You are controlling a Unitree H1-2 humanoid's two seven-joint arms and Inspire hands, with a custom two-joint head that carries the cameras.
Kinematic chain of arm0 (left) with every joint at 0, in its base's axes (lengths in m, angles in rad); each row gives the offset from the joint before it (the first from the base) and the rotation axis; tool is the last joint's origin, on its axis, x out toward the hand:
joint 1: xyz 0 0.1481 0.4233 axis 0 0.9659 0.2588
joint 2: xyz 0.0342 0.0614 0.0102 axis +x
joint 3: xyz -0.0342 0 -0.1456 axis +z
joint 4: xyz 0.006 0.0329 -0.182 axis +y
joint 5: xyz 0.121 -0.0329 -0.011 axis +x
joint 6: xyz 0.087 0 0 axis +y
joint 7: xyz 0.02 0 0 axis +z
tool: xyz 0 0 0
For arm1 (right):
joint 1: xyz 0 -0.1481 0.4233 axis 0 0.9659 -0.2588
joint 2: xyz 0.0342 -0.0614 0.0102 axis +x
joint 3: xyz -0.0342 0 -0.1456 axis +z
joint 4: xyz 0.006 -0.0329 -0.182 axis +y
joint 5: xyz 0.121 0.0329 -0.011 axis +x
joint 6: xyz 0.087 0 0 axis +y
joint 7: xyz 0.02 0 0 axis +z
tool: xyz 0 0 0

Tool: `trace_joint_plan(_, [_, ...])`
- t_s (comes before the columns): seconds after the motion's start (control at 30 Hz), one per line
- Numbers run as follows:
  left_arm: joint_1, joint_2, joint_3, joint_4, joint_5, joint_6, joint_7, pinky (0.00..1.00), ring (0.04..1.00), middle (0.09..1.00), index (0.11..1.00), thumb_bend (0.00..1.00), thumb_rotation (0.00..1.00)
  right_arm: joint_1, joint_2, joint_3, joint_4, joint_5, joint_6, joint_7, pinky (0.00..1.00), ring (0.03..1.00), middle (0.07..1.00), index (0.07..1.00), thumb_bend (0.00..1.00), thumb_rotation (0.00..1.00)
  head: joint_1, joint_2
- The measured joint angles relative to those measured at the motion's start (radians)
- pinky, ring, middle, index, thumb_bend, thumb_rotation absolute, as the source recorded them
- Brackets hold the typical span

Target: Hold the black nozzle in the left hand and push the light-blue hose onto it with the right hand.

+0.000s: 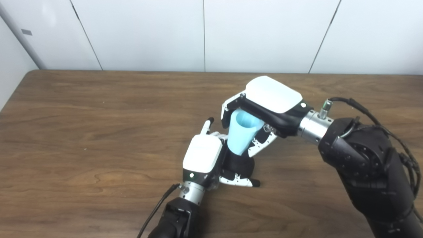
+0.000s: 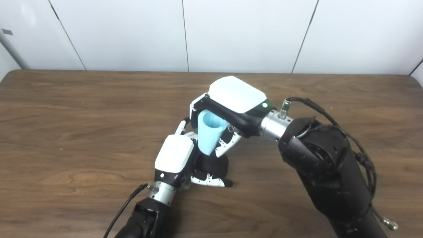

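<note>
The black nozzle (image 1: 240,164) stands near the table's middle, wrapped by my left hand (image 1: 205,155), whose fingers close around its body. Directly above it is the light-blue hose (image 1: 243,131), a short tapered tube with its wide open end facing up. My right hand (image 1: 264,105) is shut on the hose from above and the right. The hose's narrow lower end meets the top of the nozzle; the joint itself is in view between the hands. In the right eye view the hose (image 2: 210,131) and nozzle (image 2: 214,165) line up the same way.
The wooden table (image 1: 99,132) stretches wide to the left and behind the hands. White wall panels (image 1: 205,33) rise past its far edge. A black cable (image 1: 390,132) loops along my right forearm, another trails from my left wrist.
</note>
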Motion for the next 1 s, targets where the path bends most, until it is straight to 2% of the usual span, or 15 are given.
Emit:
trace_joint_plan(0.4, [0.0, -0.004, -0.005, 0.003, 0.0, 0.004, 0.004, 0.99, 0.62, 0.459, 0.51, 0.52, 0.0, -0.011, -0.008, 0.004, -0.003, -0.002, 0.008, 0.025, 0.33, 0.367, 0.496, 0.57, 0.51, 0.0, 0.005, 0.005])
trace_joint_plan(0.5, [-0.001, -0.004, -0.005, 0.004, 0.0, 0.004, 0.004, 0.99, 0.617, 0.458, 0.51, 0.52, 0.0, -0.011, -0.011, 0.005, -0.003, -0.002, 0.008, 0.025, 0.31, 0.402, 0.521, 0.499, 0.52, 0.0, 0.005, 0.006])
trace_joint_plan(0.53, [-0.001, -0.004, -0.005, 0.005, 0.0, 0.004, 0.005, 0.99, 0.617, 0.462, 0.507, 0.52, 0.0, -0.011, -0.011, 0.005, -0.003, -0.002, 0.008, 0.027, 0.34, 0.392, 0.498, 0.532, 0.51, 0.0, 0.005, 0.006])
trace_joint_plan(0.57, [-0.001, -0.004, -0.005, 0.005, 0.0, 0.004, 0.005, 0.99, 0.617, 0.463, 0.506, 0.52, 0.0, -0.011, -0.013, 0.006, -0.004, -0.002, 0.01, 0.029, 0.41, 0.475, 0.551, 0.586, 0.73, 0.04, 0.005, 0.006])
trace_joint_plan(0.6, [-0.001, -0.004, -0.005, 0.006, -0.001, 0.004, 0.006, 0.99, 0.615, 0.462, 0.507, 0.52, 0.0, -0.012, -0.014, 0.009, -0.006, -0.003, 0.017, 0.037, 0.49, 0.568, 0.611, 0.633, 0.86, 0.09, 0.005, 0.006])
trace_joint_plan(0.67, [-0.001, -0.004, -0.005, 0.006, -0.001, 0.003, 0.007, 0.99, 0.614, 0.456, 0.513, 0.52, 0.0, -0.018, -0.02, 0.017, -0.008, -0.011, 0.031, 0.052, 0.6, 0.687, 0.682, 0.68, 0.94, 0.17, 0.005, 0.006])
trace_joint_plan(0.7, [-0.002, -0.004, -0.005, 0.007, -0.001, 0.003, 0.007, 0.99, 0.614, 0.453, 0.515, 0.52, 0.0, -0.022, -0.026, 0.025, -0.008, -0.022, 0.036, 0.066, 0.64, 0.751, 0.727, 0.706, 0.97, 0.21, 0.005, 0.006])
trace_joint_plan(0.77, [-0.002, -0.003, -0.007, 0.007, -0.002, -0.002, 0.006, 0.99, 0.615, 0.454, 0.516, 0.52, 0.0, -0.021, -0.038, 0.046, -0.005, -0.045, 0.041, 0.098, 0.66, 0.814, 0.777, 0.737, 0.99, 0.25, 0.005, 0.006])
trace_joint_plan(1.0, [-0.003, -0.003, -0.008, 0.007, -0.004, -0.008, 0.003, 0.99, 0.617, 0.46, 0.511, 0.52, 0.0, -0.023, -0.052, 0.052, -0.017, -0.072, 0.044, 0.144, 0.84, 0.905, 0.853, 0.823, 0.96, 0.35, 0.003, 0.012])
